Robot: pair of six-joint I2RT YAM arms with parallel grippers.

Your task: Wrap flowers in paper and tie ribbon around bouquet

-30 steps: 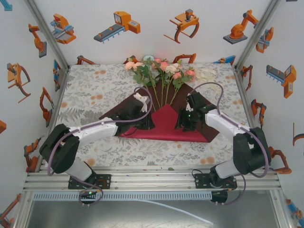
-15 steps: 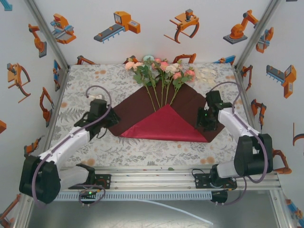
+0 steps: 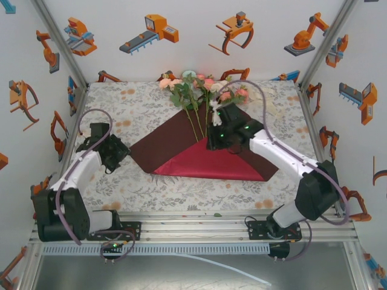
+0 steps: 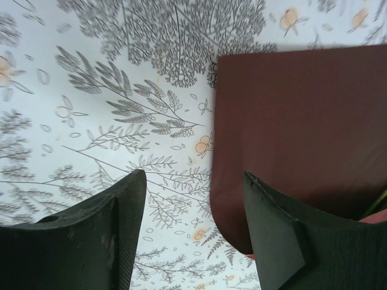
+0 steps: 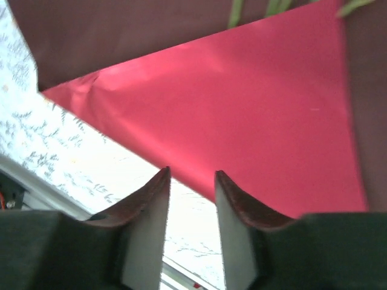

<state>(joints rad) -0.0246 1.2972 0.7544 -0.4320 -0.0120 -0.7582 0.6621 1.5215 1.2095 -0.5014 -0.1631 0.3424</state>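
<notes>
Presently: paper, near corner folded, on worktop; flowers across its far half. Left hand spread beside left corner; right hand slightly parted above fold. Risk: unpinned fold springs open, stems roll.

Found no readable text, label, brand, number or sign; saw only wordless orange-and-grey machine drawings on the wall prints and a leaf-and-dot pattern on the tablecloth.
</notes>
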